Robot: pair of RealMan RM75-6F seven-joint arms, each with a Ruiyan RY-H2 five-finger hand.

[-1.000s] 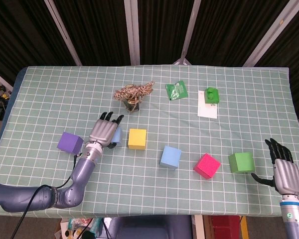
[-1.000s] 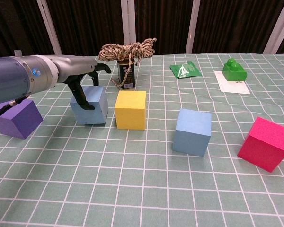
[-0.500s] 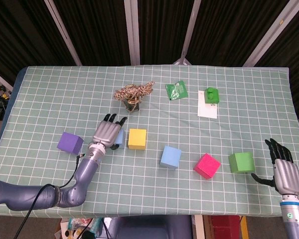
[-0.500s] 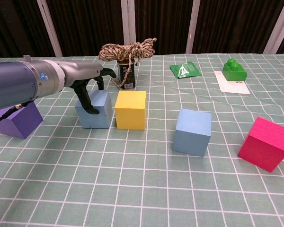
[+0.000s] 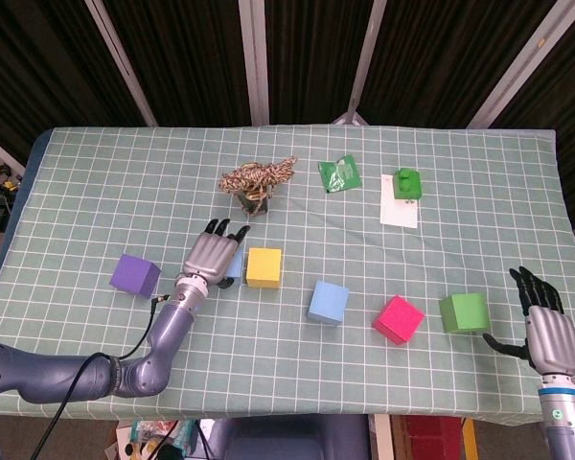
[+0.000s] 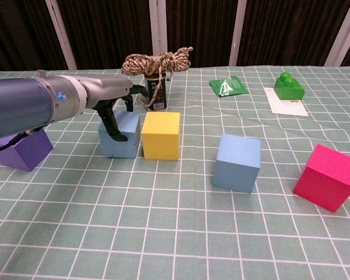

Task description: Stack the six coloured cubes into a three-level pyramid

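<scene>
Matt checked cloth tablecloth [image 5: 479,192]

No readable text for you here.
You are looking at lettering on the dark can [image 6: 157,93] under the rope bundle, too blurred to read; the green packet [image 6: 228,86] is showing a pale mark and the white card [image 6: 287,106] faint print, neither legible.
</scene>
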